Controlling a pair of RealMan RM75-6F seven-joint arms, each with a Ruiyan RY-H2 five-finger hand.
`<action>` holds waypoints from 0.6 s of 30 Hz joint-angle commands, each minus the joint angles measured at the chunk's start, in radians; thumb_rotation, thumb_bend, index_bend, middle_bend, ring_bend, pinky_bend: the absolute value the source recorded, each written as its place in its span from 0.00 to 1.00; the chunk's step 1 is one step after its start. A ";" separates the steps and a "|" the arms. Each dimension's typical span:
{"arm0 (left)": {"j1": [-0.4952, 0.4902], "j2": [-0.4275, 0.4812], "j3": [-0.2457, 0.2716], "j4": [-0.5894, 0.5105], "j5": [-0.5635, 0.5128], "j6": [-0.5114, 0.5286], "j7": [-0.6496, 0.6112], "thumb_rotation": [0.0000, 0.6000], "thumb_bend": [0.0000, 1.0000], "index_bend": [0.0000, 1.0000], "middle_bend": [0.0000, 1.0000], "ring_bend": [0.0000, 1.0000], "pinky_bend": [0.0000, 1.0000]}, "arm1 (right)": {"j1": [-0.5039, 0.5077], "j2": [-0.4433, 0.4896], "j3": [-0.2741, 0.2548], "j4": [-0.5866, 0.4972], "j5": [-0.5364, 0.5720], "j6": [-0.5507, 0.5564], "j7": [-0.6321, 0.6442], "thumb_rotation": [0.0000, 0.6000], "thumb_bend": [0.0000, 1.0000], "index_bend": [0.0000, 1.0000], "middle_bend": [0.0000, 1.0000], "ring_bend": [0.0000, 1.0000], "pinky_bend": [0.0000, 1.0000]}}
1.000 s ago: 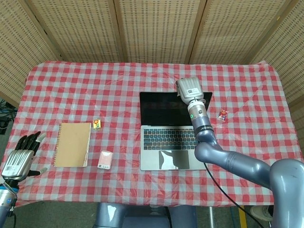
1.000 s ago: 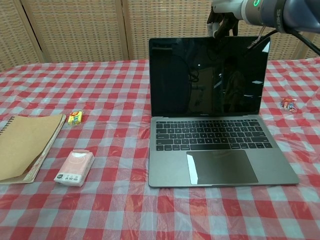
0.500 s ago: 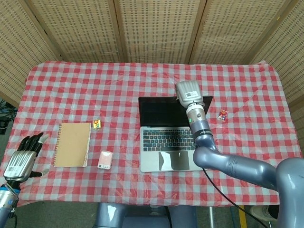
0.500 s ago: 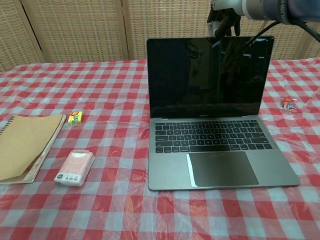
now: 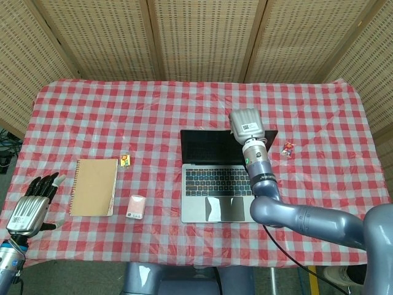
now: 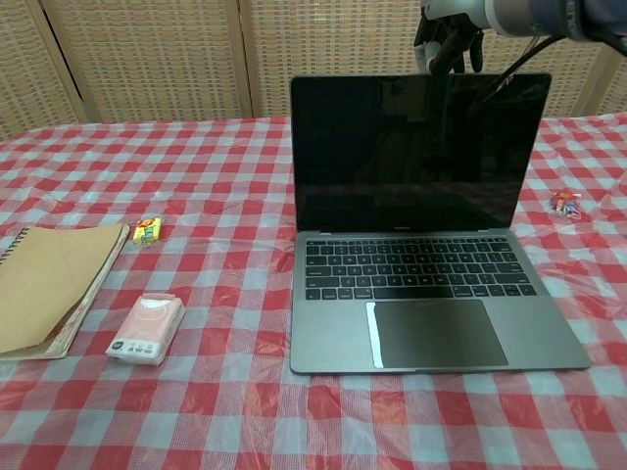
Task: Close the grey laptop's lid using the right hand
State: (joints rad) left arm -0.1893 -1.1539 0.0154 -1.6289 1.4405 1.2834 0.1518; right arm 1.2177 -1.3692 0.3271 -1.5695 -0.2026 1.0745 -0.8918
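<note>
The grey laptop [image 5: 215,190] stands open in the middle of the table, its dark screen [image 6: 416,152] close to upright over the keyboard [image 6: 416,269]. My right hand [image 5: 245,125] is at the top edge of the lid, right of its middle. In the chest view its fingers [image 6: 446,39] hang down behind that edge and touch the back of the lid; they grip nothing. My left hand [image 5: 31,206] hovers off the table's front left corner with fingers spread and empty.
A brown spiral notebook [image 5: 93,186] lies left of the laptop, with a pink tissue packet [image 5: 136,206] beside it and a small yellow sweet [image 5: 125,160] behind. A red wrapped sweet [image 5: 287,147] lies right of the lid. Wicker screens close off the back.
The lid has tipped forward toward the keyboard, from leaning back to nearly upright, with my right hand following its top edge. The left hand has drifted slightly.
</note>
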 commanded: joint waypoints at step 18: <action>0.008 0.011 0.010 -0.023 0.035 0.027 0.001 1.00 0.00 0.00 0.00 0.00 0.00 | -0.021 0.061 0.001 -0.210 0.016 0.125 -0.009 1.00 1.00 0.62 0.54 0.52 0.52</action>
State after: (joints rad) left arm -0.1820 -1.1434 0.0254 -1.6507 1.4745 1.3097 0.1529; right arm 1.2009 -1.3139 0.3301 -1.7660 -0.1888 1.1885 -0.9003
